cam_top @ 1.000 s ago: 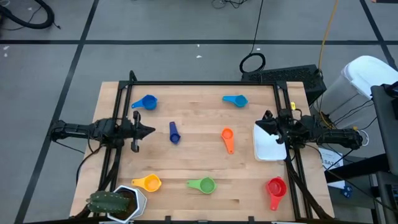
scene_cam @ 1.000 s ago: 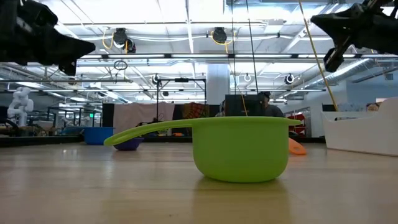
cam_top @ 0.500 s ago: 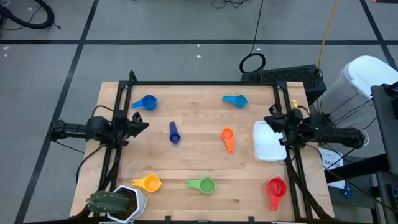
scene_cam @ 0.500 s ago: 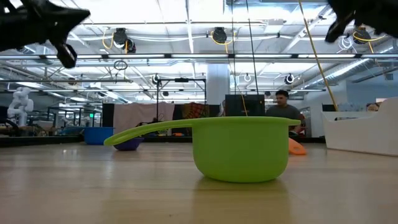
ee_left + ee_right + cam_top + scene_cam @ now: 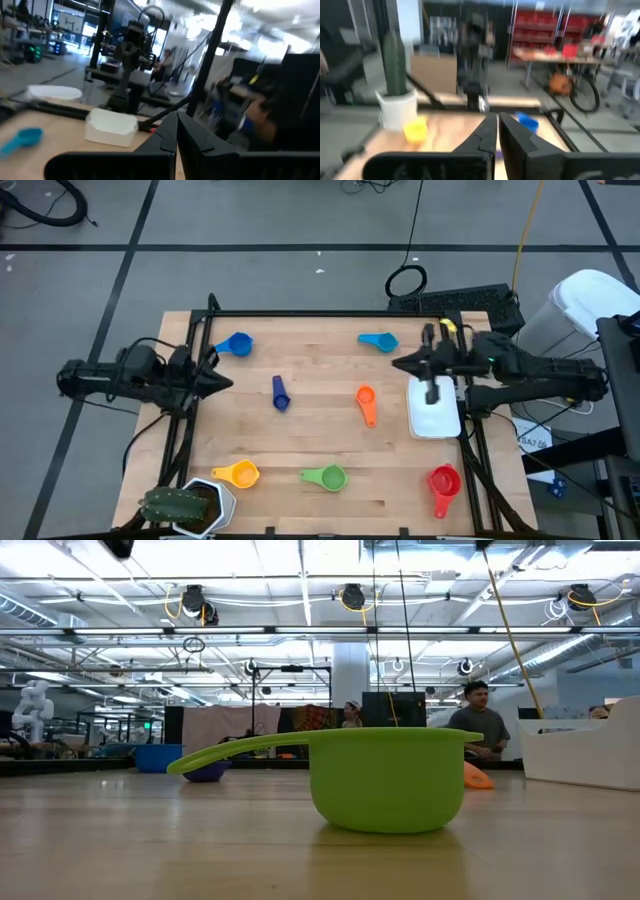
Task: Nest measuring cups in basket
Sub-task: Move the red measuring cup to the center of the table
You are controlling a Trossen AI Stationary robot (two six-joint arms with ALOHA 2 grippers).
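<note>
High view: the left gripper (image 5: 222, 381) is clenched empty at the left edge; the right gripper (image 5: 402, 364), nearly clenched and empty, hangs high up near the basket's far end.

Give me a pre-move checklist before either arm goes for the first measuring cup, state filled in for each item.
1. Basket empty and ready to take cups: ok, nothing lies in it.
2. Cups lie apart on the table, none stacked: ok; orange cup, green cup and red cup each stand alone.
3. Right gripper empty: ok, fingers nearly together, nothing between them.
4. Left gripper empty: ok, shut on nothing.
5. Right arm clear of the basket: not ok, part of it hangs over the basket's far end.
</note>
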